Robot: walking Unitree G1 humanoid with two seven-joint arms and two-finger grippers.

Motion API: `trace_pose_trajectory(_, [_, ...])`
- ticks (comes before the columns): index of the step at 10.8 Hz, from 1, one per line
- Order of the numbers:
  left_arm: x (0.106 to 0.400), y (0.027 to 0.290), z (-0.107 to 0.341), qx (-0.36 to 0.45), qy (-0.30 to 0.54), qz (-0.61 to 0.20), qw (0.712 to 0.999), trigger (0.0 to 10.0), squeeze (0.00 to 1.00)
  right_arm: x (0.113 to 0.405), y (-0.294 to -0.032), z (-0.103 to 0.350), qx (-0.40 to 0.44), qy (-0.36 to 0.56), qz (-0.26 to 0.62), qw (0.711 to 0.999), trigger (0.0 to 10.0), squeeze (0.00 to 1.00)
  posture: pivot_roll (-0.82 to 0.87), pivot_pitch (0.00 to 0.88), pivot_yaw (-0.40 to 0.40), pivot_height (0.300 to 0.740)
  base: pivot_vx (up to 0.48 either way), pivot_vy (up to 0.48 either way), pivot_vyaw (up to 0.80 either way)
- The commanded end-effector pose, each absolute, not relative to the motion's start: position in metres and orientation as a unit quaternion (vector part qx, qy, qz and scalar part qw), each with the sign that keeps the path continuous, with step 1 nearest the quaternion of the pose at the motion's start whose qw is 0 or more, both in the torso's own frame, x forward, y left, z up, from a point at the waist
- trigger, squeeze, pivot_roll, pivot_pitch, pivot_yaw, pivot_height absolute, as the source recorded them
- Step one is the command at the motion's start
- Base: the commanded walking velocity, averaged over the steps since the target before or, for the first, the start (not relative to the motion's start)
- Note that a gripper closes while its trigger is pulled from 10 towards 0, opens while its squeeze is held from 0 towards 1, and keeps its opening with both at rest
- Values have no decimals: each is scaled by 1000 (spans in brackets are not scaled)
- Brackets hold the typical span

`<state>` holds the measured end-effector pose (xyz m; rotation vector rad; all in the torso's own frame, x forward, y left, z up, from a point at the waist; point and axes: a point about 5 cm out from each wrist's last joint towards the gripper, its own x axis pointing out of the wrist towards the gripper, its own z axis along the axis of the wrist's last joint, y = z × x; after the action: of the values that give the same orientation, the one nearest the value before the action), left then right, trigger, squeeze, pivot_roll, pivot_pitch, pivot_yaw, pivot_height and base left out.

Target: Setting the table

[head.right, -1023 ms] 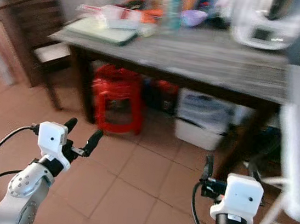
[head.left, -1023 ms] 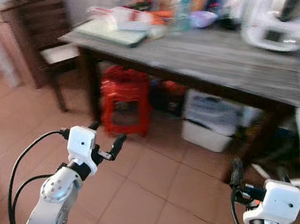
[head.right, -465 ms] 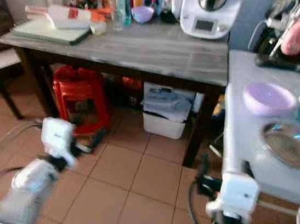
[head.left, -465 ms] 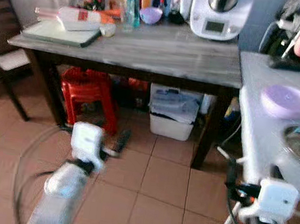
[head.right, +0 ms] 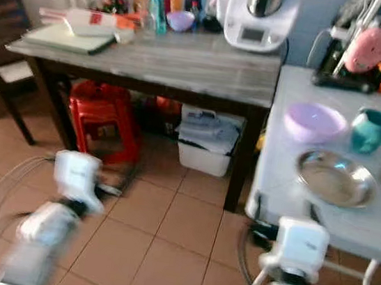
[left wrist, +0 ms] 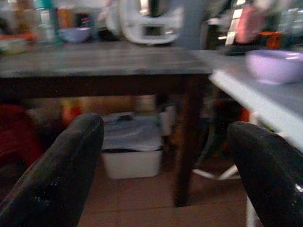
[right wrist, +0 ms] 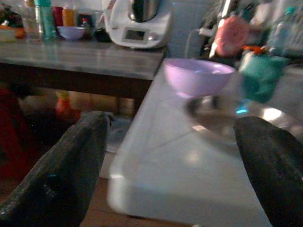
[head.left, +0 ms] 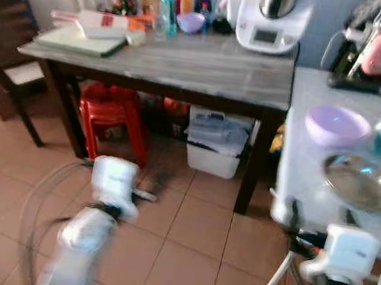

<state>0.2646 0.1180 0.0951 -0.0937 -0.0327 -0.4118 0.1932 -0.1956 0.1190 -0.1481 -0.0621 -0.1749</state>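
A white table (head.right: 275,185) stands at my right. On it sit a purple bowl (head.right: 314,121), a teal cup (head.right: 371,129) beside it, and a shiny steel plate (head.right: 335,178) nearer to me. My right gripper (head.right: 285,211) is open, low at the table's near corner, with the bowl (right wrist: 198,74) and plate (right wrist: 227,111) ahead between its fingers. My left gripper (head.left: 140,181) is open and blurred, held over the floor tiles and facing the dark wooden table (left wrist: 94,61).
A grey-topped wooden table (head.left: 186,65) carries a white kitchen machine (head.left: 272,16), bottles, a small purple bowl (head.left: 191,22) and a green board (head.left: 81,39). Under it are a red stool (head.left: 113,115) and a white bin (head.left: 215,142). A dark chair (head.left: 12,28) stands left.
The camera has swung right, bringing the white table with bowl, cup and plate into view. My left arm now shows motion blur; both grippers stay open and empty.
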Motion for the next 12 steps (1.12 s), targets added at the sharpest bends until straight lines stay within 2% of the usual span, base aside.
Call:
trace_pose_trajectory(1, [267, 129, 96, -32, -16, -188, 982, 10000, 0, 195, -190, 119, -63, -34, -81, 994, 10000, 0, 13, 0, 71, 740, 0, -307, 0])
trace_pose_trajectory(10, [268, 122, 94, -28, -9, -207, 978, 10000, 0, 200, -187, 117, -59, -36, -80, 994, 10000, 0, 12, 0, 75, 740, 0, -311, 0])
trace_pose_trajectory(12, [268, 124, 94, -35, -11, -206, 978, 10000, 0, 200, -186, 117, -58, -36, -79, 995, 10000, 0, 13, 0, 77, 740, 0, 0, 0])
